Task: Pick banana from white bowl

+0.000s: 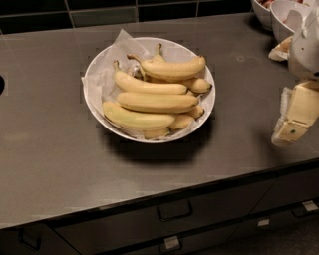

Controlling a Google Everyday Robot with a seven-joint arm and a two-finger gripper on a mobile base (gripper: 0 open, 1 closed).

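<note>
The white bowl (94,74) is wide and shallow, lined with crinkled white paper, and sits at the middle of the dark counter. It holds several bananas lying crosswise. The banana (174,68) with the long thin brown stem pointing left lies on top of the pile at the back. Larger bananas (149,102) with short stems lie in front of it. My gripper (293,119) hangs at the far right, well clear of the bowl, high above the counter and empty. The arm's white housing (306,45) is above it.
Smaller white bowls (286,15) stand at the back right corner, beside the arm. A dark tiled wall (99,12) runs behind the counter. The counter's front edge (174,191) has drawers with handles (174,211) below it.
</note>
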